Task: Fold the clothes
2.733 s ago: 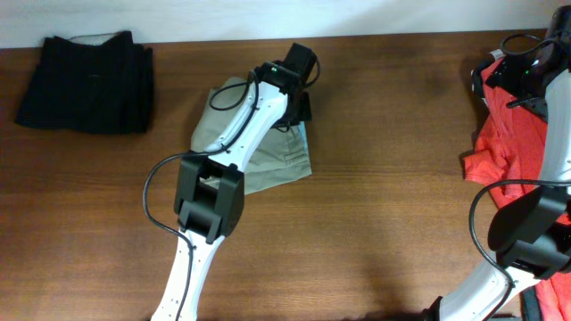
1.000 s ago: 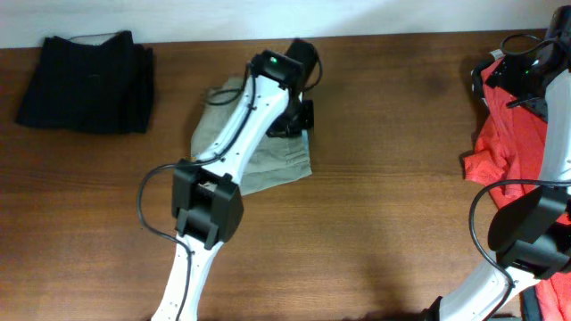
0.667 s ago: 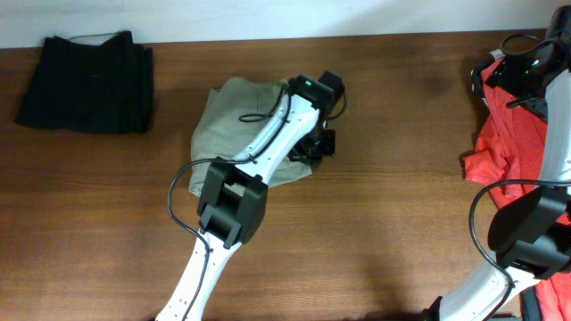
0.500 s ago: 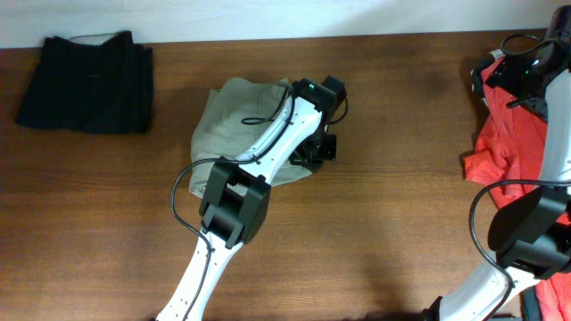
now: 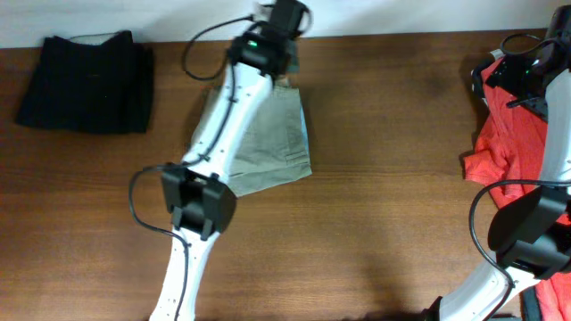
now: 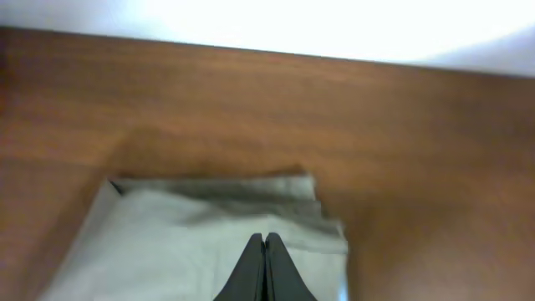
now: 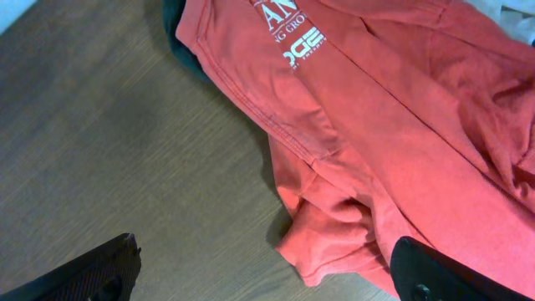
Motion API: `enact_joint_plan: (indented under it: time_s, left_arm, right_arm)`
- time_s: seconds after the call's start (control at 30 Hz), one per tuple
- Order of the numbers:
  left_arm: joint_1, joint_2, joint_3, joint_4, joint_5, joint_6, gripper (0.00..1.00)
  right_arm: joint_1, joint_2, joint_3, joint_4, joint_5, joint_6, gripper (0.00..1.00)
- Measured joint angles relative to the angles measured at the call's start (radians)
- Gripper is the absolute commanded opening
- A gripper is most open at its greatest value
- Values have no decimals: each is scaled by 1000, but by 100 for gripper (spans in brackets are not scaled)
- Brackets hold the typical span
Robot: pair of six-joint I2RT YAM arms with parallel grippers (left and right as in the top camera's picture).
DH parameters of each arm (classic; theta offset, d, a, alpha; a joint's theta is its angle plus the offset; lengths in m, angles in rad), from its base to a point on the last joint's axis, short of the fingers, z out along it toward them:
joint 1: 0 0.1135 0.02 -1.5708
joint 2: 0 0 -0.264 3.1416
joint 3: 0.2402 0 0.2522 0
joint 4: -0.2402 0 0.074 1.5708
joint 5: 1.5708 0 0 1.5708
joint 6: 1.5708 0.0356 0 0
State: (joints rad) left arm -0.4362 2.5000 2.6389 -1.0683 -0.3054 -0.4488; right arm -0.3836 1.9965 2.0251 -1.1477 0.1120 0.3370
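A dark brown wooden desk (image 5: 384, 223) runs up to a pale wall (image 5: 401, 18) on the far side. The khaki shorts (image 5: 277, 134) lie folded into a rough rectangle left of the middle, in the far half of the desk, with the short far edge close to the wall side. In the left wrist view the layers at that far edge are stacked a little unevenly at the right corner.

The left arm (image 5: 223, 143) reaches from the near edge straight across the shorts and covers their left part. The left pincer (image 6: 266, 241) sits over the far end of the cloth with its two fingers pressed together, and no fabric shows between them. The tips hang well above the shorts.

Well apart, in the far left corner, a black garment (image 5: 85, 80) lies in a neat folded block.

At the right edge of the desk the red T-shirt (image 5: 513, 134) lies crumpled and unfolded, with white lettering (image 7: 288, 38) showing in the right wrist view. A dark edge of something peeps out from under its far side. The right arm (image 5: 553, 152) stands over it. The right pincer (image 7: 266, 251) is spread wide, one finger over bare wood and the other over the red cloth, gripping nothing.
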Motion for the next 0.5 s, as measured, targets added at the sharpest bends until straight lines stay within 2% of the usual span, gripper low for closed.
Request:
enact_joint_plan:
  time_s: [0.17, 0.33, 0.5]
  left_arm:
    - [73, 144, 0, 25, 135, 0, 1]
    - [64, 247, -2, 101, 172, 0, 2]
    - [66, 282, 9, 92, 175, 2, 1]
  right_arm:
    - [0, 0, 0, 1, 0, 0, 99]
    - [0, 0, 0, 0, 0, 0, 99]
    - [0, 0, 0, 0, 0, 0, 99]
